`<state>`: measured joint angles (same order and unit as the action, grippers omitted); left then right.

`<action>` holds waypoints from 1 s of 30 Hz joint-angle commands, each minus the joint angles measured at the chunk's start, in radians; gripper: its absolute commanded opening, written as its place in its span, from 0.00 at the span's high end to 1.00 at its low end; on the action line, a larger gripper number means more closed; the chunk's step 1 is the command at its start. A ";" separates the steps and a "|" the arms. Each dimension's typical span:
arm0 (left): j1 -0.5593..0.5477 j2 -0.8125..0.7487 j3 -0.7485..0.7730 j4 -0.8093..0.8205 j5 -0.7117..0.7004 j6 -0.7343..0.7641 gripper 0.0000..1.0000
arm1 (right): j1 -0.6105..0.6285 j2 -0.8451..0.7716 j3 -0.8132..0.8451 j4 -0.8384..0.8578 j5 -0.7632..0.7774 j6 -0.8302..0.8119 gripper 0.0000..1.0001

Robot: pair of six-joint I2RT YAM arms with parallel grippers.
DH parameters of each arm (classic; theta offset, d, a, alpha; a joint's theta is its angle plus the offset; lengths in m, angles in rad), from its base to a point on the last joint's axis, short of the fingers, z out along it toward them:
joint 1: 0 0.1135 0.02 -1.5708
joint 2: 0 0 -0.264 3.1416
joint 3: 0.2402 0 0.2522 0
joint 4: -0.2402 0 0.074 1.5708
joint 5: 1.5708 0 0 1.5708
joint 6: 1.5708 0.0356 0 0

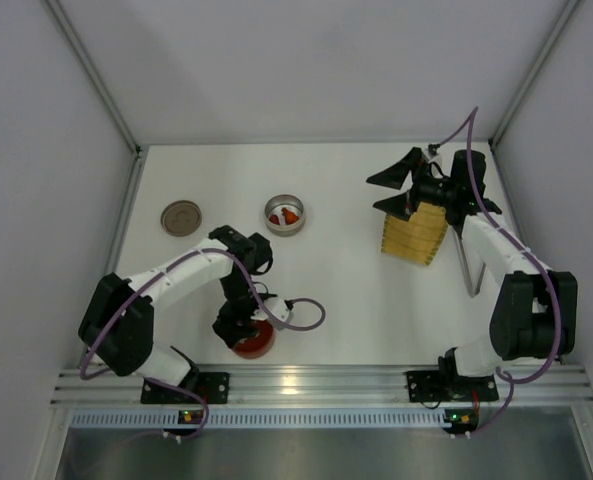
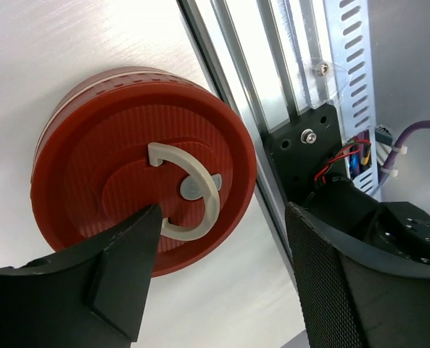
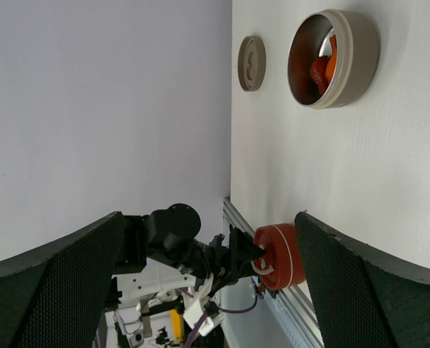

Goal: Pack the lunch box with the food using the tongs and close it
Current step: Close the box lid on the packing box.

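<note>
The lunch box [image 1: 285,214] is a round metal tin standing open at mid-table, with red and orange food [image 1: 290,214] inside; the right wrist view shows the tin [image 3: 352,43] and the food [image 3: 320,71] too. Its tan lid [image 1: 181,217] lies to the left. The slim grey tongs [image 1: 466,262] lie right of the yellow tray [image 1: 414,232]. My left gripper [image 1: 238,325] hangs open just above a red round container [image 2: 127,181] with a pale handle [image 2: 193,192], holding nothing. My right gripper [image 1: 401,190] is open and empty over the tray's far end.
The red container [image 1: 253,340] sits close to the table's near edge, by the aluminium rail [image 2: 273,80] and the left arm's base. A purple cable [image 1: 301,318] loops in the air right of it. White walls enclose the table on three sides.
</note>
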<state>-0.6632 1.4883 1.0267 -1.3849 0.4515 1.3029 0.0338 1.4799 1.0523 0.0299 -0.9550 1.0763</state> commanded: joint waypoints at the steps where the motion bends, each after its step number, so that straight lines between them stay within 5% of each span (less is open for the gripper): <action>1: 0.001 0.035 -0.001 0.098 -0.060 -0.010 0.24 | -0.021 -0.040 -0.006 0.082 -0.013 0.001 0.01; 15: 0.001 -0.315 -0.137 0.524 -0.092 -0.223 0.27 | -0.020 -0.050 -0.008 0.099 -0.019 0.022 0.01; 20: 0.001 -0.361 -0.162 0.580 -0.112 -0.240 0.38 | -0.017 -0.049 -0.014 0.111 -0.018 0.031 0.01; 26: 0.001 -0.358 -0.180 0.630 -0.139 -0.232 0.41 | -0.017 -0.047 -0.012 0.111 -0.018 0.031 0.01; 30: 0.001 -0.368 -0.160 0.546 -0.091 -0.180 0.68 | -0.017 -0.046 -0.012 0.105 -0.018 0.024 0.01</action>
<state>-0.6621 1.1351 0.8524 -0.8173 0.3210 1.0821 0.0341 1.4723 1.0401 0.0673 -0.9596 1.1103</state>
